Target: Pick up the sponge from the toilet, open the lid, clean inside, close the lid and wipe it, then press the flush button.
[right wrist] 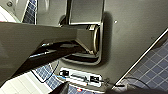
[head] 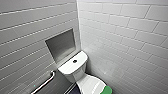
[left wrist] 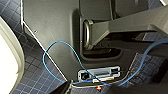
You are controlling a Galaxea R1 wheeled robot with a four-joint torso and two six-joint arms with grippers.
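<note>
The white toilet (head: 71, 75) stands in the corner of two tiled walls, low in the head view. Its flush button (head: 75, 61) is a small dark round spot in the middle of the flat tank top. The oval lid (head: 88, 85) is down over the bowl. The bright green sponge (head: 107, 90) lies at the lid's near right edge, partly cut off by the picture's border. Both my grippers stand open and the sponge is in neither of them.
A recessed niche (head: 60, 45) sits in the left wall above the tank, with a metal grab bar (head: 47, 82) below it. Dark blue floor tiles (left wrist: 32, 75), my own dark base and a loose blue cable (left wrist: 50, 50) appear in the wrist views.
</note>
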